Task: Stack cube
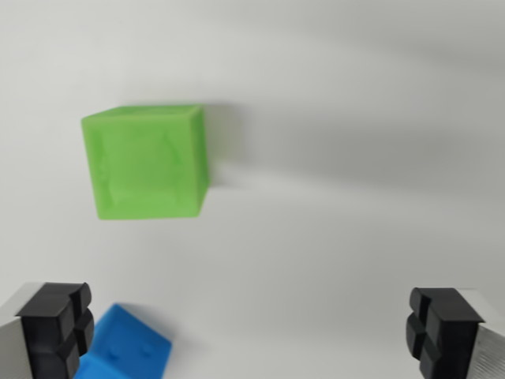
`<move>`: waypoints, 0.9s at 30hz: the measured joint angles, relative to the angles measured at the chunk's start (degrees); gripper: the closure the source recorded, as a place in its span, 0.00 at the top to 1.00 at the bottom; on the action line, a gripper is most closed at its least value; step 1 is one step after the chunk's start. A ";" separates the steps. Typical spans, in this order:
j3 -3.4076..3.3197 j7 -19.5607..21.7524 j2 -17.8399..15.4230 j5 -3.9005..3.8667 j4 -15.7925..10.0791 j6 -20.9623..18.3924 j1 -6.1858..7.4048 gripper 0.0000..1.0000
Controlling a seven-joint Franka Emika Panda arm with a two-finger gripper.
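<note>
Beside left finger [54, 328], blue cube [126, 349], jaws spread

Two cubes sit on a table [355, 103]; the upper cube [144, 163] lies left of centre in the wrist view, with the table bare around it on all sides. The lower cube [126, 347] sits below it and slightly further to the wrist view's left, apart from it, cut off by the bottom edge and just beside the left finger [55, 332], though whether they touch cannot be told. The gripper [245, 335] has one finger in each bottom corner, the right finger [442, 332] well apart from both cubes, and the wide gap between the fingers holds only part of the lower cube
</note>
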 joint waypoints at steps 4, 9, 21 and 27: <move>0.23 0.43 1.73 0.00 0.43 1.27 0.97 1.00; 0.42 0.86 3.73 -0.01 1.11 2.56 2.12 1.00; 0.60 1.60 9.04 -0.02 2.85 6.20 4.60 1.00; 0.26 1.63 12.32 -0.12 3.35 8.85 4.64 1.00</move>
